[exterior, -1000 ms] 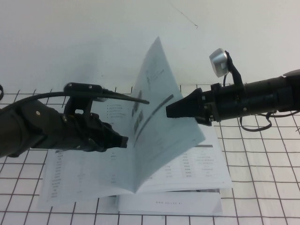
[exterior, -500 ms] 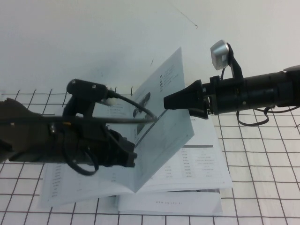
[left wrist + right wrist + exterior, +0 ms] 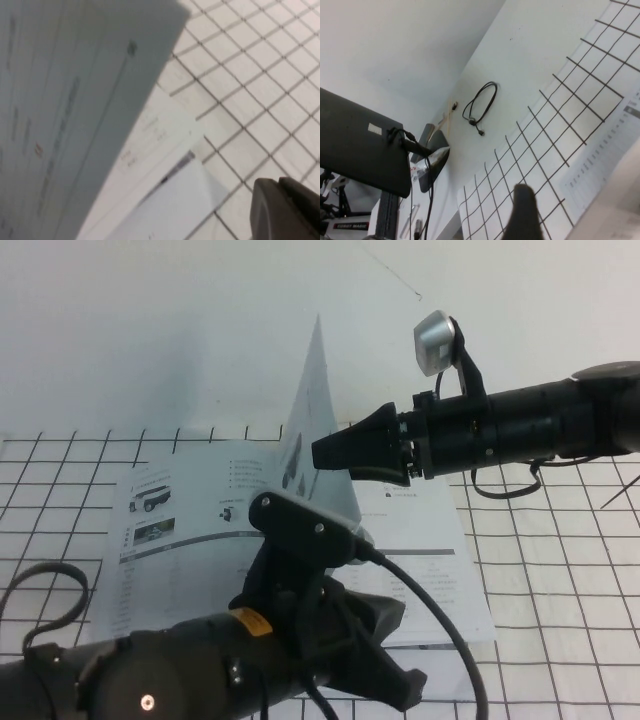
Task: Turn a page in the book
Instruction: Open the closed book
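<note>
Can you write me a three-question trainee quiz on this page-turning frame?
1. True or false: the page lies flat on the book.
2. Which gripper is at the raised page: A left, B right?
3. Where is the left gripper?

Key: 1 false, it stands up. 2 B, the right gripper is against the page's right face. 3 Low in the foreground, over the book's near edge.

Free room and obstacles. The page (image 3: 318,430) stands nearly upright over the open book (image 3: 190,530), directly ahead of the right gripper (image 3: 322,452) fingertips, blocking passage leftward. The left gripper (image 3: 405,690), low at the near edge, covers the book's near side. Gridded table (image 3: 560,580) beside it lies open.
</note>
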